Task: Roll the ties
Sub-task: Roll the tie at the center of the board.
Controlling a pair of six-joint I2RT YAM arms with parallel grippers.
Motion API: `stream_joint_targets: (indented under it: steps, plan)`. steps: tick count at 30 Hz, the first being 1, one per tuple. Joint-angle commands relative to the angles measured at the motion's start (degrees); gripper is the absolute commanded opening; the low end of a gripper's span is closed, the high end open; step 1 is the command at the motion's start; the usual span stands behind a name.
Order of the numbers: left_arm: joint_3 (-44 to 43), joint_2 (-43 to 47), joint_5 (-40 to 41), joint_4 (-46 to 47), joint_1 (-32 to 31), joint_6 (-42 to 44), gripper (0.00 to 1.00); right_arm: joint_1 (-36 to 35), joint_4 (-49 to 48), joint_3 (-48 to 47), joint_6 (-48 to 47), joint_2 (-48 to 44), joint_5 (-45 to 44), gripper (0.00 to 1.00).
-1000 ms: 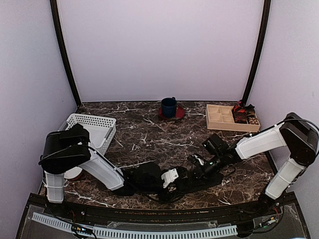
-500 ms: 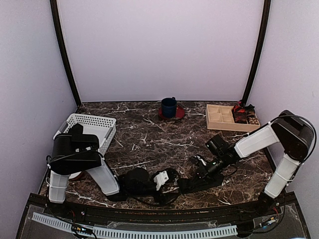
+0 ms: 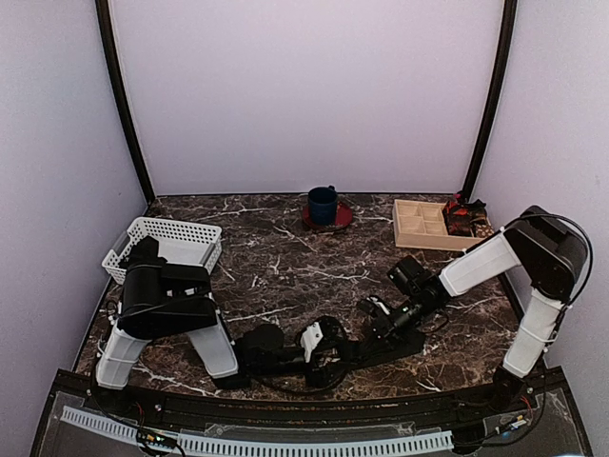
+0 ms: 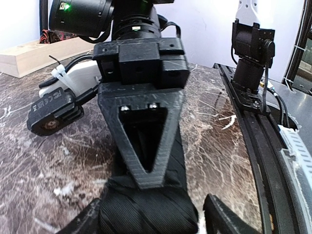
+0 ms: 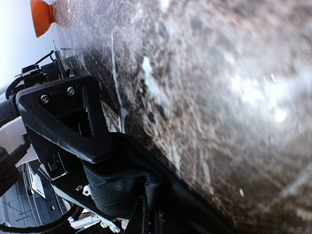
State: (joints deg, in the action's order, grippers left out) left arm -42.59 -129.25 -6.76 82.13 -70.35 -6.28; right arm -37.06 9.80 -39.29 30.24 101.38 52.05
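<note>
Where the two arms meet at the near edge of the bench [image 3: 285,257], a black tie [image 4: 146,212] lies on glossy brown marble veined with white.
Its ribbed weave bunches into a thick soft fold held between the spread fingers of the left tool [image 4: 152,222], with only their tips in frame. The right tool [image 5: 149,218] pinches the cloth in a narrow grip, its fingers mostly cut off. From above, black arms and black fabric blur together.
</note>
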Motion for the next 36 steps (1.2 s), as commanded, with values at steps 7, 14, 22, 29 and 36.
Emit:
stream_joint_targets:
  steps: [7, 14, 22, 29, 36]
  plan:
    - [4.1, 2.0, 10.0, -14.6, -1.3, -3.3, 0.74, -2.1, 4.3, -5.2, -3.9, 7.3, -17.1, 0.00]
    - [2.4, 1.4, 9.2, -16.3, -1.3, -2.8, 0.55, -3.5, 5.7, -5.7, -5.2, 6.4, -17.7, 0.00]
    - [2.8, 4.4, 10.5, -26.7, -2.5, 2.0, 0.37, -1.6, 11.7, -7.3, -6.2, -0.9, -19.0, 0.21]
    - [-0.7, 5.4, 12.0, -37.6, -3.3, 3.2, 0.39, -2.8, 13.9, -11.4, -1.6, -7.2, -13.0, 0.41]
    - [-1.8, 5.5, 12.1, -40.3, -3.6, 2.6, 0.42, -6.8, 12.5, -11.0, 3.1, -6.2, -12.0, 0.43]
